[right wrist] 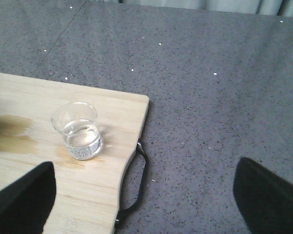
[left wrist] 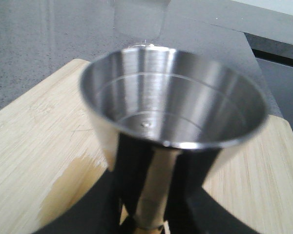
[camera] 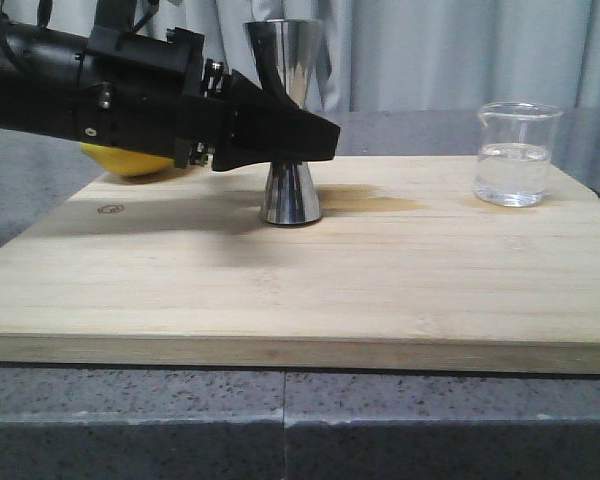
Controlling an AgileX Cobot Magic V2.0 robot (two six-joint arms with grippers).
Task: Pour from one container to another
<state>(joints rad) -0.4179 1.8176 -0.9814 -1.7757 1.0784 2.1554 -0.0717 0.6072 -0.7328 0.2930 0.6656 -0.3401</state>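
Nearest, a pale bamboo cutting board point(camera: 300, 300) over a speckled grey stone counter point(camera: 280, 420). Farther back, left of centre, a tall mirror-polished steel hourglass jigger point(camera: 289, 195), upright on the board, with the black left gripper point(camera: 315, 140) reaching in from the left at its narrow waist. Apparently closed about that waist, fingers either side; true contact not certain from these views. Beside it, a damp darker stain point(camera: 375, 200) on the wood. Far right, well apart, a small clear glass beaker point(camera: 517, 155) with pouring lip, roughly half full of clear liquid. Behind the left arm, something round and yellow point(camera: 130, 160), mostly hidden.

Likely handling: beaker light, rigid, brittle, slick; best taken around mid-wall, lip turned toward the jigger. Jigger stiff but tall and narrow-based, so tippy; the waist the sensible hold.

Only in the left wrist view: the jigger's upper cup, seemingly empty. Only in the right wrist view: the right gripper point(right wrist: 146, 200) spread wide, holding nothing, above the beaker and the board's black handle loop point(right wrist: 136, 180).
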